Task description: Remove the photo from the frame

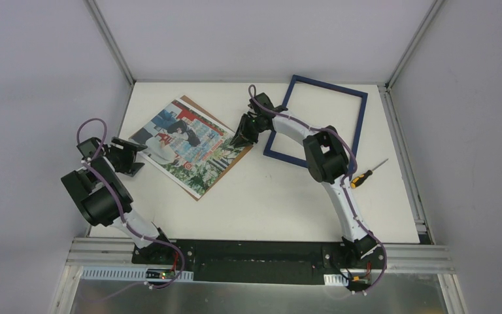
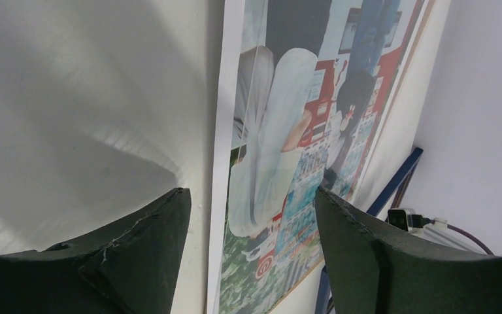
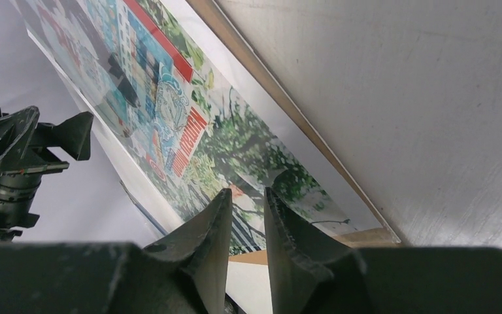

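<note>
- Here, seen from above, two robot arms reach over a white counter toward a colourful photo.
- The photo lies flat on a brown backing board at the left-centre of the counter, turned diagonally so its corners point left, right, far and near.
- The frame, a thin navy rectangle with nothing inside it, lies well apart at the far right, so the photo looks to be already out of it.
- The left end effector sits just beside the photo's left corner. It is spread wide and grips nothing. In its wrist view the photo's white border runs up between the two fingers.
- The right end effector is at the opposite, right corner. Its fingers are almost together, with only a narrow gap. Whether they pinch the photo's edge cannot be told.
- The photo's longer sides run from far-left to near-right, and each arm faces one end of its left-to-right diagonal. Neither arm is clearly nearer.
- An orange-handled screwdriver lies near the frame's near-right corner.
</note>
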You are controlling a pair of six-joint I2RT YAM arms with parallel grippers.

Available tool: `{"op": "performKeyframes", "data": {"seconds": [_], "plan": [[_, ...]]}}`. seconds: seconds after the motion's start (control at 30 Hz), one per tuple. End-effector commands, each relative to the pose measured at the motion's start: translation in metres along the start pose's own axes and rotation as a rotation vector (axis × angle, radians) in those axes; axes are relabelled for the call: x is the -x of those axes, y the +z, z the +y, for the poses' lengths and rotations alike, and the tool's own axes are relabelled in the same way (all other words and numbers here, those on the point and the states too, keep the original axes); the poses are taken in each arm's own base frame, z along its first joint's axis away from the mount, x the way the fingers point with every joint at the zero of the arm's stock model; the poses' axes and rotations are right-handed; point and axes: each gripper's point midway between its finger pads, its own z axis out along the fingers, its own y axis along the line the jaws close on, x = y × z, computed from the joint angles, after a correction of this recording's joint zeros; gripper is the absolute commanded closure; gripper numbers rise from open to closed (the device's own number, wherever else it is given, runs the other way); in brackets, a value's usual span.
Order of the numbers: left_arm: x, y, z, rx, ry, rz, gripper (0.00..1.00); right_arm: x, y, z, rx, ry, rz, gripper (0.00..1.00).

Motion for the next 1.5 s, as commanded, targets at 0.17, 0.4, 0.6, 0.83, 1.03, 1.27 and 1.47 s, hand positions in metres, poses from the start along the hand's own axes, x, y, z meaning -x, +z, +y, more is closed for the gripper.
{"op": "performKeyframes", "data": {"seconds": [0.17, 0.4, 0.6, 0.83, 1.03, 1.27, 1.47], "plan": [[0.015, 0.022, -0.010, -0.126, 0.003, -0.030, 0.37, -0.011, 0.011, -0.044, -0.128, 0.026, 0.025, 0.72], [0.004, 0.018, -0.014, -0.184, 0.003, -0.017, 0.40, -0.008, 0.013, -0.042, -0.124, 0.028, 0.030, 0.72], [0.002, 0.009, -0.028, -0.244, 0.008, -0.022, 0.47, -0.010, 0.015, -0.043, -0.126, 0.032, 0.040, 0.72], [0.004, -0.006, -0.046, -0.291, 0.028, -0.040, 0.55, -0.010, 0.014, -0.043, -0.128, 0.034, 0.038, 0.72], [0.004, -0.003, -0.045, -0.298, 0.003, -0.036, 0.65, -0.009, 0.015, -0.043, -0.129, 0.031, 0.041, 0.71], [-0.001, 0.008, -0.049, -0.360, -0.037, -0.029, 0.77, -0.010, 0.016, -0.045, -0.138, 0.032, 0.046, 0.71], [-0.007, 0.017, -0.051, -0.356, -0.038, -0.019, 0.75, -0.009, 0.017, -0.044, -0.139, 0.029, 0.046, 0.71]]}}
